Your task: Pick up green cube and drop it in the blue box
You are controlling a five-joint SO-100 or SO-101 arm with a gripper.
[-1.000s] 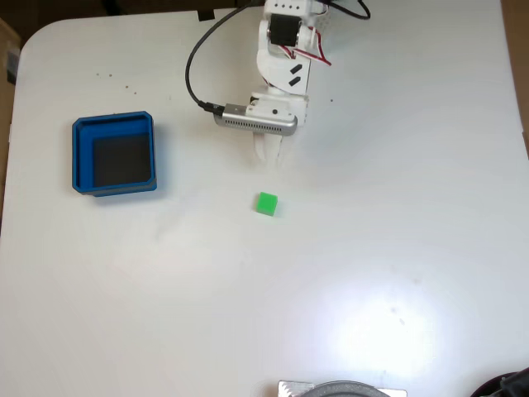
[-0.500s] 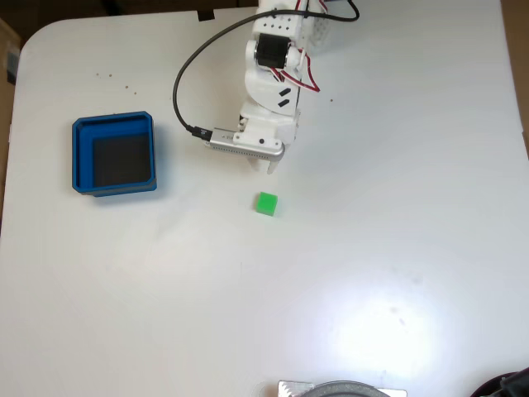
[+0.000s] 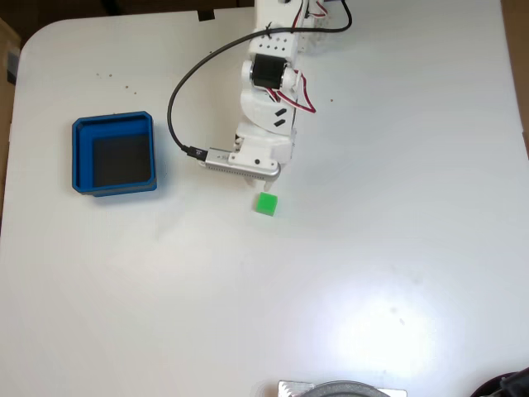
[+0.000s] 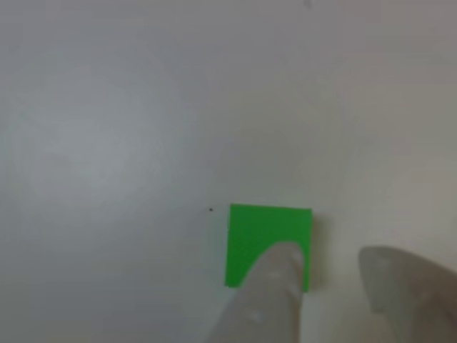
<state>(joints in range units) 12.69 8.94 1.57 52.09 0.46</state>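
The approach step is in hand: the small bright green cube with plain faces [image 3: 265,204] is seen lying flat on the white matte desk [image 3: 397,207], a little above the middle of the fixed view, not yet lifted. The white printed arm with its red and black wiring [image 3: 266,107] is reached down from twelve o'clock, and its head with the silver vented bar [image 3: 240,165] is poised just at the cube's twelve o'clock edge.

In the other view, the claw [image 4: 330,286] is shown entering from six o'clock with its two pale fingertips nearly shut and nothing between them. One fingertip [image 4: 275,286] is laid over the cube's lower part; the other fingertip [image 4: 403,286] is off to the cube's three o'clock side, with bare desk in the gap. The tips are not touching the desk. The cube [image 4: 268,236] is judged not yet centred: it sits at about ten o'clock from the gap between the tips, not inside it.

The square, shallow, open-topped blue box with thick walls and a dark floor [image 3: 81,157] is seen well apart at the cube's nine o'clock, and it is empty.

So the next move is judged to call for an opening of the nearly shut claw, so that the cube can be straddled by both tips, then a descent and a closing. If the claw is lowered as it stands, the cube may be pressed or nudged away by the overlapping tip. After that, a lift and a carry toward nine o'clock would be needed.
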